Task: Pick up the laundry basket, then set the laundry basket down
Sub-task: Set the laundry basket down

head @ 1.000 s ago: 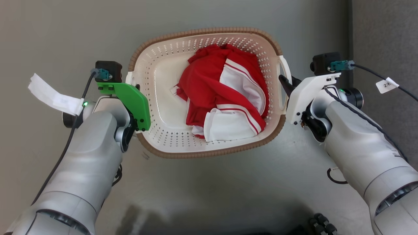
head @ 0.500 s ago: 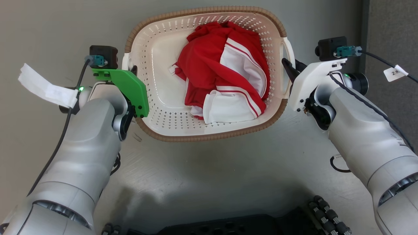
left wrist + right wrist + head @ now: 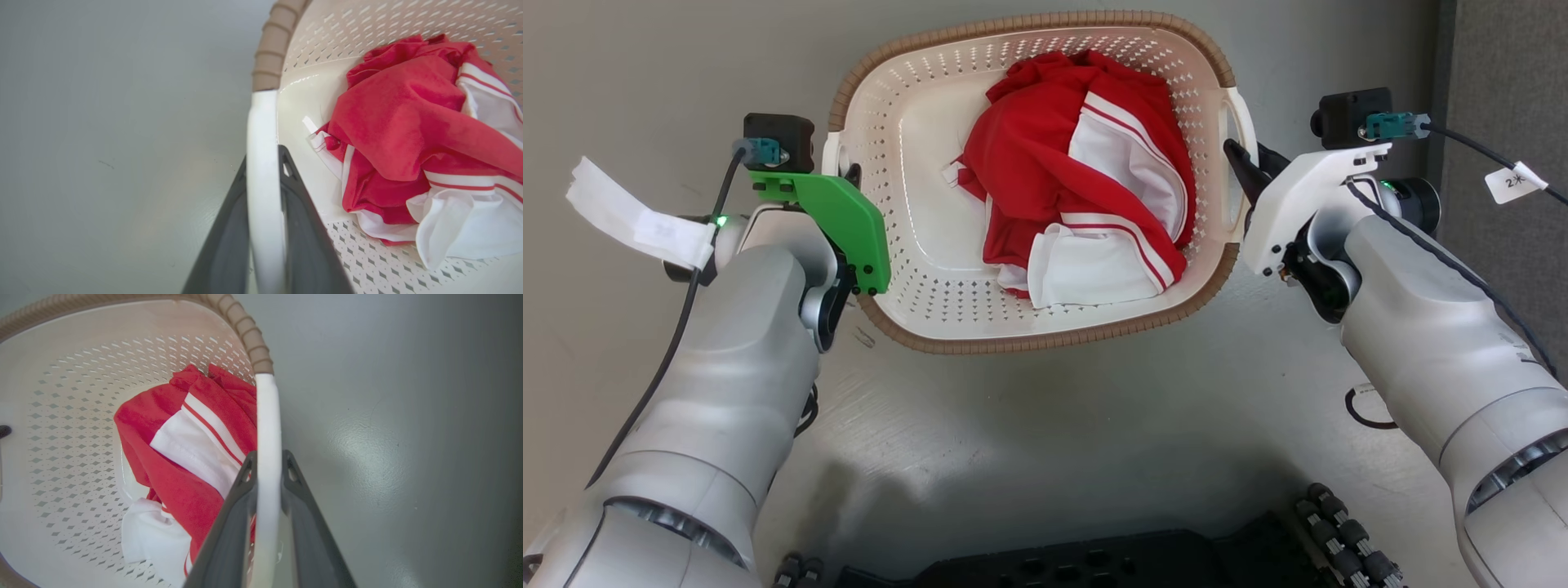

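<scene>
The laundry basket (image 3: 915, 163) is cream-white and perforated, with a brown woven-look rim. It sits in the upper middle of the head view, between my two arms. A crumpled red and white garment (image 3: 1078, 204) lies inside it. My left gripper (image 3: 854, 175) is shut on the basket's white left handle (image 3: 263, 122), one dark finger on each side of the bar. My right gripper (image 3: 1237, 159) is shut the same way on the white right handle (image 3: 267, 416). The garment (image 3: 408, 122) also shows past the left fingers.
Grey floor (image 3: 645, 82) lies all around the basket. A darker strip of flooring (image 3: 1503, 65) runs down the far right. My dark base (image 3: 1094, 567) shows at the bottom edge, and a thin black cable loop (image 3: 1364, 408) lies by the right arm.
The whole head view has shifted, bringing my base into view at the bottom. The basket looks slightly larger and higher in the picture. Both grippers keep their hold on the handles.
</scene>
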### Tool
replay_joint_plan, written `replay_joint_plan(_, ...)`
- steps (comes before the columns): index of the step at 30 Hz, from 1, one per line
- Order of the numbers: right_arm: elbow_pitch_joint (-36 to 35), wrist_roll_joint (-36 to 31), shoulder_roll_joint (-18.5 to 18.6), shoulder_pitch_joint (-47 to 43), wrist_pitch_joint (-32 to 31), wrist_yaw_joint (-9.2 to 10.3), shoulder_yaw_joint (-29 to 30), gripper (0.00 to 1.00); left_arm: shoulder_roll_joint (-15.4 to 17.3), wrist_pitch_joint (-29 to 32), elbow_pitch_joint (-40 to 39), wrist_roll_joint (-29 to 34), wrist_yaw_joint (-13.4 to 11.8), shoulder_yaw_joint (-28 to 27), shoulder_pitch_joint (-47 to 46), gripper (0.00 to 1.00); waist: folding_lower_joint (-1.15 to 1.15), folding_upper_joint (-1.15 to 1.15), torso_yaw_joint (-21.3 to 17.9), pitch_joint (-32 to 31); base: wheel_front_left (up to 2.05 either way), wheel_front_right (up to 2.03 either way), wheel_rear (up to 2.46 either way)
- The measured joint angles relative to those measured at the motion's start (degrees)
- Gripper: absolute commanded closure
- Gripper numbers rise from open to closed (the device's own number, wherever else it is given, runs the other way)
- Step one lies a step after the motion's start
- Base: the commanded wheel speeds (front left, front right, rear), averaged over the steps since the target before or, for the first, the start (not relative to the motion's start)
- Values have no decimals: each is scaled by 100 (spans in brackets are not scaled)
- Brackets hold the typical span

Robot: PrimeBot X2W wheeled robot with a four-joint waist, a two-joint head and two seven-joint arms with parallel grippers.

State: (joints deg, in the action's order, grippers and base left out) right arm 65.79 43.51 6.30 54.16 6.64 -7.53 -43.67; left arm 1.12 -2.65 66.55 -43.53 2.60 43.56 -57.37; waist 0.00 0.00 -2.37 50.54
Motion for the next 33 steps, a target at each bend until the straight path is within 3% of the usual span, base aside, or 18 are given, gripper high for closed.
replay_joint_plan(12, 15, 80, -43, -12, -5, 8, -278, 100, 7, -47, 124, 0, 119, 142, -14, 100, 0, 0, -6, -85, 0, 0, 0)
replay_joint_plan(13, 4, 78, -36, -12, -4, 8, -304, 89, 12, -55, 120, 0, 144, 164, -14, 100, 0, 0, -7, -92, 0, 0, 0)
replay_joint_plan(14, -20, 85, -34, -13, -2, 8, -300, 57, 14, -110, 119, 2, 145, 189, -15, 84, 0, 0, -7, -99, 0, 0, 0)
replay_joint_plan(15, -76, 92, -31, -15, -2, 8, -316, 0, 23, -120, 115, 2, 152, 199, -16, 4, 0, 0, -8, -106, 0, 0, 0)
replay_joint_plan(16, -123, 92, -25, -16, 20, 8, -336, 0, 35, -124, 115, 2, 183, 214, -16, 0, 0, 0, -9, -114, 0, 0, 0)
replay_joint_plan(33, -471, 356, 145, -310, 442, 5, -493, 0, 15, -783, -10, -187, 354, 130, 112, 0, 0, 0, 29, -504, 0, 0, 0)
